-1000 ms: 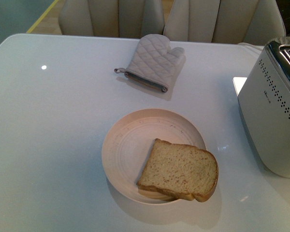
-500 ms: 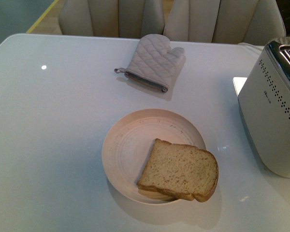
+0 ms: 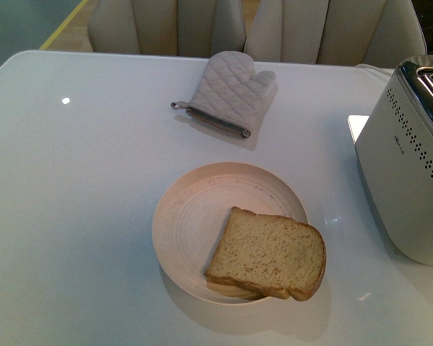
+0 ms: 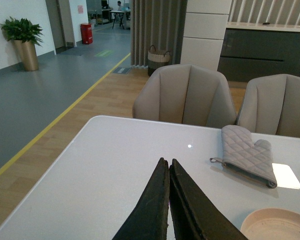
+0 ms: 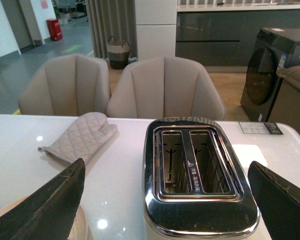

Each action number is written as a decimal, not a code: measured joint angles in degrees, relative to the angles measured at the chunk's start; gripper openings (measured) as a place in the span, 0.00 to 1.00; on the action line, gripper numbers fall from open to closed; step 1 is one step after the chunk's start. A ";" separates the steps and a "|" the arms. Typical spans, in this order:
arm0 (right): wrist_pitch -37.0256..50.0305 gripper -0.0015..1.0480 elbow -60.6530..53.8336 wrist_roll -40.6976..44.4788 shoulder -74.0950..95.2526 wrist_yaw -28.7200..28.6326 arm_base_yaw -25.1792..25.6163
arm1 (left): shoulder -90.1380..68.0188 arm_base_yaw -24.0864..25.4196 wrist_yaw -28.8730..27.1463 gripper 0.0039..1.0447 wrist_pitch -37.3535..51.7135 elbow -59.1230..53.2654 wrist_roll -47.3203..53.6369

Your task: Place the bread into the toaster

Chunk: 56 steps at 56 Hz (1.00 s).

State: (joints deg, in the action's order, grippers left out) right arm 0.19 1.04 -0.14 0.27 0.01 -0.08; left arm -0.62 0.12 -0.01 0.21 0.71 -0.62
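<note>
Right hand (image 5: 165, 165) spread, toaster (image 5: 197, 210) end-on ahead

from the front camera the toaster (image 3: 408, 180) runs off the right edge, so i get only its near side and a strip of chrome top; the lettering on that side is too small to read. the bread (image 3: 268, 254) covers the plate (image 3: 184, 216) at its near right, rim included. the chairs (image 3: 166, 25) are cut by the top edge. on the left wrist view a corner clips the plate, and the left end effector (image 4: 168, 161) loses its finger bases past the frame. on the right wrist view the right end effector (image 5: 165, 167) shows only two finger ends; one hides most of the plate, and the toaster's body is cut off.
</note>
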 joint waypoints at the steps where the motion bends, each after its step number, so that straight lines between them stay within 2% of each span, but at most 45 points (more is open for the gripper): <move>1: 0.00 0.91 0.00 0.00 0.00 0.00 0.00 | 0.07 0.00 -0.02 0.03 -0.02 0.00 0.00; 10: 0.00 0.91 0.00 0.00 0.00 0.00 0.00 | 0.26 0.00 0.00 0.04 -0.13 0.00 -0.04; 13: 0.00 0.91 0.00 0.00 0.00 0.00 0.00 | 0.26 0.00 0.00 0.19 -0.13 0.00 0.00; 17: 0.00 0.91 -0.02 0.00 0.00 0.00 0.00 | 0.26 0.00 0.00 0.34 -0.13 0.00 0.00; 35: -0.13 0.91 0.04 0.02 0.11 0.13 0.00 | 0.26 0.00 0.00 0.86 -0.13 0.00 0.00; 38: -7.72 0.91 2.71 0.31 3.43 3.19 -1.07 | 0.26 0.00 0.00 0.95 -0.13 0.00 0.04; 40: -14.23 0.91 5.46 0.31 8.28 5.84 -2.23 | 0.26 0.00 -0.02 0.94 -0.13 0.00 0.11; 43: -17.88 0.91 7.13 0.28 13.40 7.37 -4.24 | 0.31 0.00 0.00 0.93 -0.13 0.00 0.11; 49: -12.76 0.91 9.73 -1.95 23.32 10.71 -10.82 | 0.31 0.00 0.00 0.93 -0.13 0.00 0.11; 56: -7.15 0.91 14.78 -7.06 34.80 9.70 -16.13 | 0.31 0.00 0.00 0.93 -0.13 0.00 0.11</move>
State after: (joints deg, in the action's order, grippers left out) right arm -6.96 15.81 -7.20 35.07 9.72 -16.21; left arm -0.32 0.12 -0.01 0.08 0.71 -0.51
